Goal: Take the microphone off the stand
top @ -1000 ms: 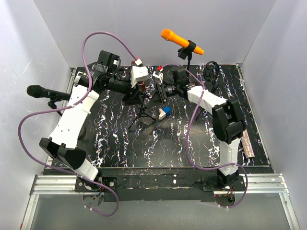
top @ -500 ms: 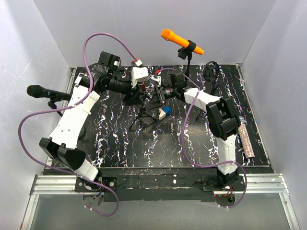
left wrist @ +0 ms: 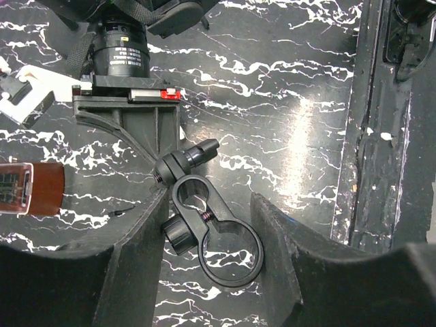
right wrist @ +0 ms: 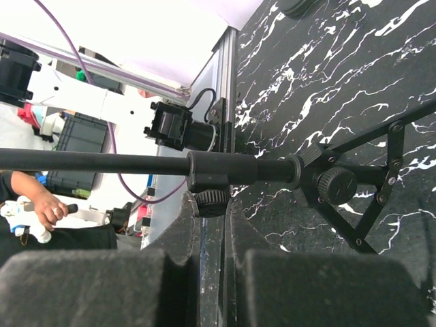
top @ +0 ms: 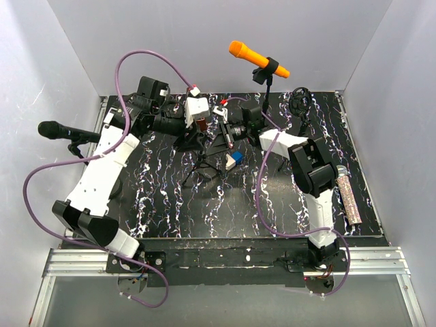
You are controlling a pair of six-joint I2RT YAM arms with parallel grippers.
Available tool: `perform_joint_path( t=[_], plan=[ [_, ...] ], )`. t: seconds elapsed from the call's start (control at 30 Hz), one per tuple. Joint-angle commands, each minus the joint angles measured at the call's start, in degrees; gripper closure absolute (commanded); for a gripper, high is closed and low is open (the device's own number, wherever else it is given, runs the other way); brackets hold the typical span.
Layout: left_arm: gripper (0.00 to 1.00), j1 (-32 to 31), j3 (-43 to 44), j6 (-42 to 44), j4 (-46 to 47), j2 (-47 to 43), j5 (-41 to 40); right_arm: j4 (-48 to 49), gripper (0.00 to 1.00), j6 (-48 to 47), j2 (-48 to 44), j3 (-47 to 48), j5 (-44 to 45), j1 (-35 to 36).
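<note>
A black tripod stand (top: 204, 167) stands mid-table. Its ring-shaped clip (left wrist: 216, 218) holds no microphone. My left gripper (left wrist: 208, 252) straddles that clip, one finger against its side knob and the other at the ring's edge. It sits at the stand's top (top: 193, 138). My right gripper (right wrist: 212, 212) is shut near the small knurled knob (right wrist: 211, 201) under the stand's pole collar. It reaches in from the right (top: 223, 135). A glittery pink microphone (top: 349, 197) lies on the table at the right.
An orange microphone (top: 255, 58) sits in a stand at the back. A black microphone (top: 61, 131) sits in a stand at the far left. A blue and white block (top: 233, 161) lies by the tripod's legs. A black holder (top: 298, 102) stands at the back right.
My right arm has stayed at the tripod stand and its jaws have closed near the pole's knob. The left gripper has stayed on the clip.
</note>
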Motion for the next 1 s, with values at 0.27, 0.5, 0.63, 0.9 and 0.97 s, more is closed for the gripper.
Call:
perform_joint_path(
  t=[0.27,0.5,0.63,0.9,0.97],
  plan=[
    [1.00,0.0,-11.2,-8.7,22.6,-8.7,-22.2,-14.7,0.99,-39.1,-18.2,-8.5,13.2,2.8],
    [1.00,0.0,-16.5,-10.1,26.1,-12.1,-24.9,-2.4,0.99,-97.0,-30.9,-31.2,30.8,8.8],
    [1.00,0.0,-18.1,-10.6,27.3,-13.3,-22.7,32.7,0.99,-106.0,-28.8,-44.6,35.4,9.3],
    [1.00,-0.4,-19.5,-10.0,26.9,-14.3,-18.0,5.6,0.19,-94.9,-39.4,-41.6,30.0,4.4],
    [1.00,-0.8,-19.6,-9.3,26.9,-14.4,-17.5,-11.7,0.18,-85.1,-40.3,-33.4,27.8,3.0]
  ],
)
